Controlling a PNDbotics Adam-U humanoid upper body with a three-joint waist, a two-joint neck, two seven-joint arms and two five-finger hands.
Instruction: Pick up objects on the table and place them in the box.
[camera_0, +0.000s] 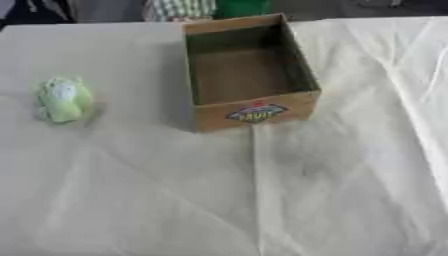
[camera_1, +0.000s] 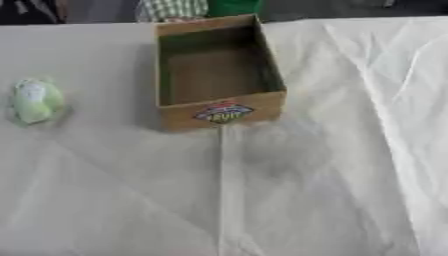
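Observation:
A small light-green and white object (camera_0: 63, 99) lies on the white cloth at the left of the table, well apart from the box. An open brown cardboard box (camera_0: 255, 113) with a coloured label on its front wall stands at the upper middle; I see nothing inside it. Neither of my hands shows in either view.
The table is covered with a creased white cloth (camera_0: 262, 200) that fills most of the view. At the far edge there is dark background and a checked and green shape (camera_0: 188, 7) behind the box.

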